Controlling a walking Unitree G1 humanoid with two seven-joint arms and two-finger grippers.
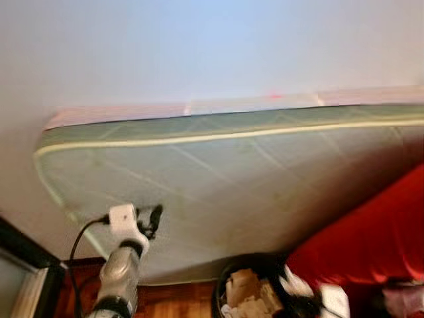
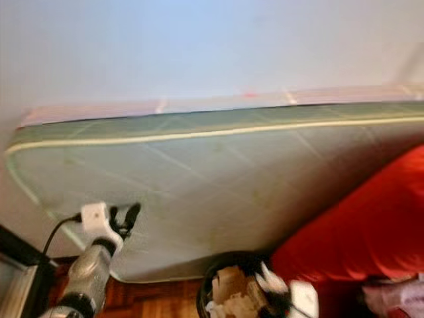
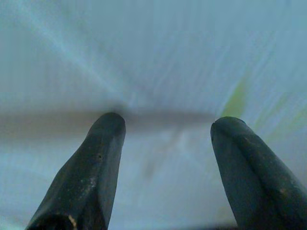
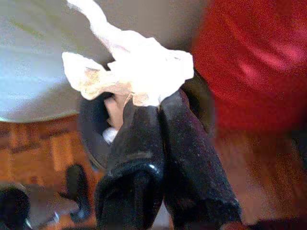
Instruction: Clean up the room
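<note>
My right gripper (image 4: 151,103) is shut on a crumpled white tissue (image 4: 139,69) and holds it just above a black trash bin (image 1: 255,291) that has paper scraps inside. The bin stands on the wooden floor at the bottom centre, beside a red cover (image 1: 371,238). The same tissue (image 2: 291,291) hangs at the bin's right rim in the eye views. My left gripper (image 1: 154,220) is raised at the lower left, open, with its fingers (image 3: 91,177) pointing at the pale green mattress (image 1: 232,179) and holding nothing.
The mattress leans on its side against a white wall (image 1: 199,46). A dark-framed piece of furniture (image 1: 20,271) stands at the far left. Brown parquet floor (image 1: 172,301) runs between it and the bin.
</note>
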